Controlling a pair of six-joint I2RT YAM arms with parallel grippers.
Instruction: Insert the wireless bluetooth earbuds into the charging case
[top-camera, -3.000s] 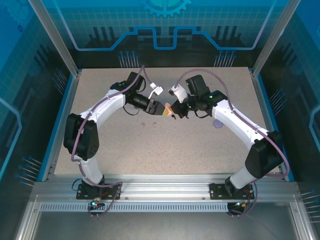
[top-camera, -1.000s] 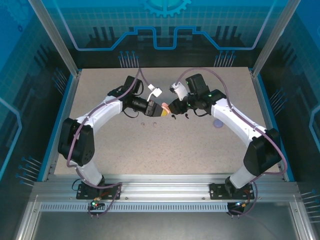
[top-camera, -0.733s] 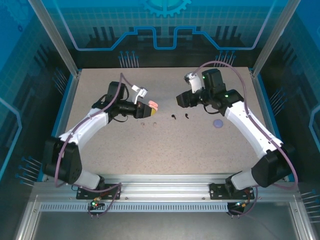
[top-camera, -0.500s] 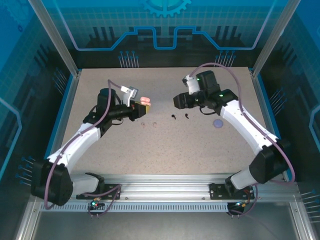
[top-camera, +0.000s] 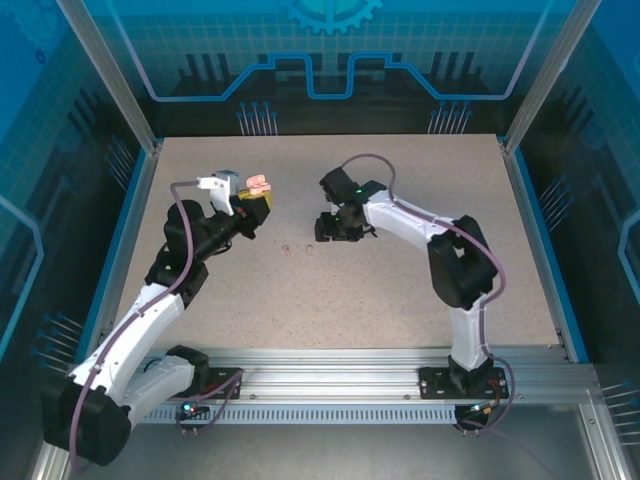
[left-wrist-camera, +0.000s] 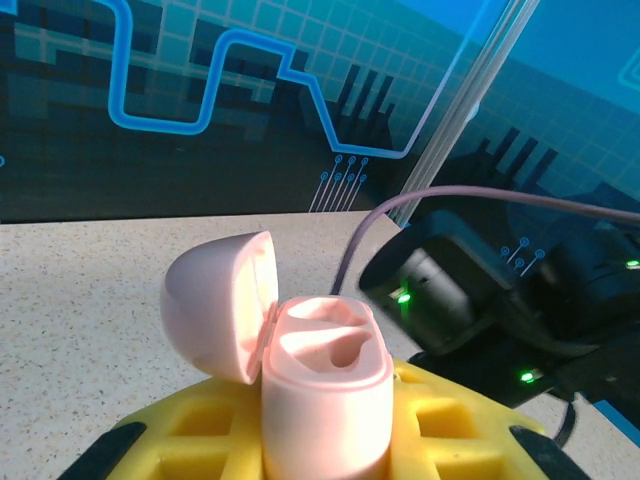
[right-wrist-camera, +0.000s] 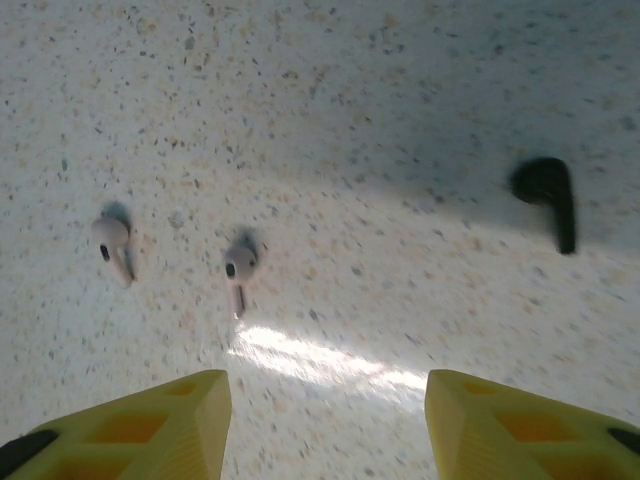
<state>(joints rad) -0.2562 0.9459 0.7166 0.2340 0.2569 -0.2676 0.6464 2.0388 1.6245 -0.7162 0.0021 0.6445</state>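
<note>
Earbuds, pink, two pieces. Both lie loose on the table, near its middle, close together but not touching.
- left pink earbud: bud end up-frame in the right wrist view, stem trailing down.
- right pink earbud: same attitude, just beside the first.

Black earbuds, two pieces. One lies on the table well apart from the pink pair, on the far right of the right wrist view, with its stem pointing down-frame.

Case, pink, rounded. It is held off the table at the left rear and stands upright between yellow fingers. The lid is swung open on its hinge to the left in the left wrist view. Two moulded wells show in the case's top face.

Left gripper: jaws closed tight on the lower body of the case. It is raised, and the case opening faces up.

Right gripper: jaws stand apart with nothing between them and bare table in the gap. It hangs over the table just beside the pink pair, clear of all four earbuds. Both its yellow fingers sit at the bottom of its wrist view.

Right arm: its dark housing with green lights shows behind the case.
</note>
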